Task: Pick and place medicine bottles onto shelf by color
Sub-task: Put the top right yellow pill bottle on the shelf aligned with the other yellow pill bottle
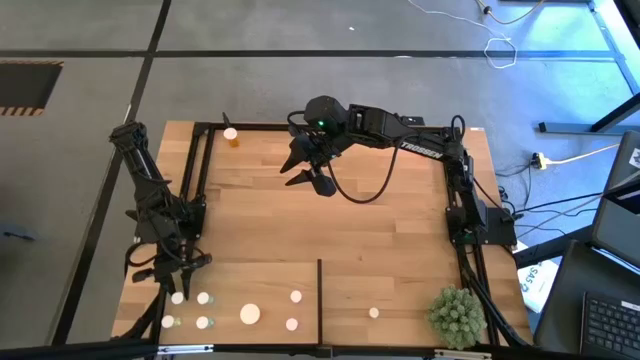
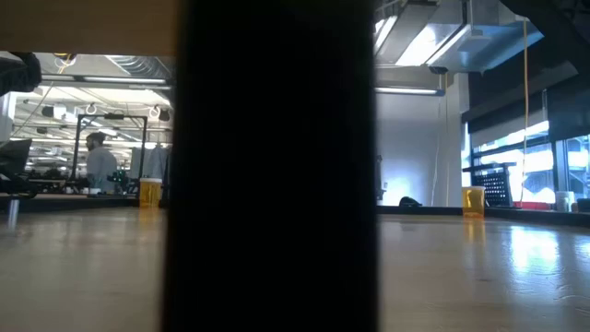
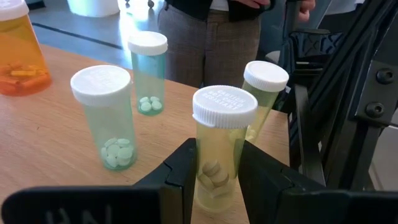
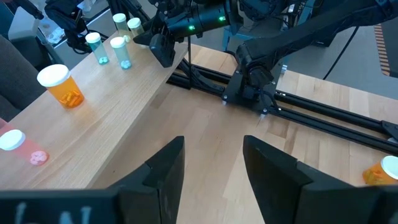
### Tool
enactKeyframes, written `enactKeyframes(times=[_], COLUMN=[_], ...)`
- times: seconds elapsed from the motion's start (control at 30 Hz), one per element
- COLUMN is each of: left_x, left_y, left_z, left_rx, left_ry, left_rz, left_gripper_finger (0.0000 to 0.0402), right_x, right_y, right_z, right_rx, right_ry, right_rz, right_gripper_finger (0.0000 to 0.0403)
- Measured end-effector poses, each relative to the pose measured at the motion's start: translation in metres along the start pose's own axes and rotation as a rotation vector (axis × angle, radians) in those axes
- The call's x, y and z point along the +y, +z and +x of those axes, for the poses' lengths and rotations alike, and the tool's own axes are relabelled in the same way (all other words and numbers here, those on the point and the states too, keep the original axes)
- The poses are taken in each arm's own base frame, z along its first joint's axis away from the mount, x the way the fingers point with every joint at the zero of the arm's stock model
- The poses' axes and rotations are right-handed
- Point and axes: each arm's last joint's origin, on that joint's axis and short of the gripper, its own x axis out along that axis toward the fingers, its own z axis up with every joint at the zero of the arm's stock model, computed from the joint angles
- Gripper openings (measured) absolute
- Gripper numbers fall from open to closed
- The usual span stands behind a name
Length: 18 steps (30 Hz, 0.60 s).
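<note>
Several white-capped medicine bottles stand on the pale shelf (image 1: 340, 330) at the table's near edge, left of its dark divider (image 1: 319, 295). My left gripper (image 3: 217, 180) is low over the shelf's left end, shut on a yellowish-green bottle (image 3: 219, 143). Two greenish bottles (image 3: 112, 118) and another yellowish one (image 3: 264, 84) stand close by. One orange bottle (image 1: 231, 135) stands alone at the table's far left corner. My right gripper (image 4: 211, 168) hangs open above the table's far middle (image 1: 310, 165), with nothing between its fingers. My left gripper pinches the yellowish-green bottle by the lower half of its body (image 3: 217, 177), one finger (image 3: 183, 171) on each side. The fingers come nearly level from the table's far side. The bottle is upright, cap above the fingers; whether its base rests on the shelf I cannot tell.
A spiky green plant ball (image 1: 458, 315) sits at the near right corner. A black frame rail (image 1: 200, 170) runs round the table. A person (image 3: 211, 25) stands just beyond the near edge. The divider (image 2: 277, 166) blocks the middle of the low view. The tabletop's middle (image 1: 330, 230) is bare wood.
</note>
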Motion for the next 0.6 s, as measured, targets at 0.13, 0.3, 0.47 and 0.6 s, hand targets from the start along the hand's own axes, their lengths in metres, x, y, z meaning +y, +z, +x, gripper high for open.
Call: enactKeyframes(times=[0.13,0.3,0.47,0.6], left_x=[0.0,0.0,0.0,0.0], left_y=[-0.0001,-0.0003,-0.0003,-0.0002], left_z=[0.0,0.0,0.0,-0.0003], left_rx=[0.001,0.003,0.003,0.002], left_ry=[-0.001,-0.001,0.0,0.0], left_rz=[-0.003,-0.019,-0.02,-0.021], left_gripper_finger=[0.0092,0.0092,0.0108,0.0124], right_x=[-0.0001,-0.0002,-0.0001,-0.0002], right_y=[-0.0001,-0.0001,-0.0001,-0.0002], right_z=[0.0,0.0,-0.0001,0.0001], right_rx=[0.0,0.0,0.0,0.001], right_ry=[0.0,0.0,0.0,0.0], right_rz=[0.0,0.001,0.0,0.0], right_gripper_finger=[0.0166,0.0166,0.0166,0.0166])
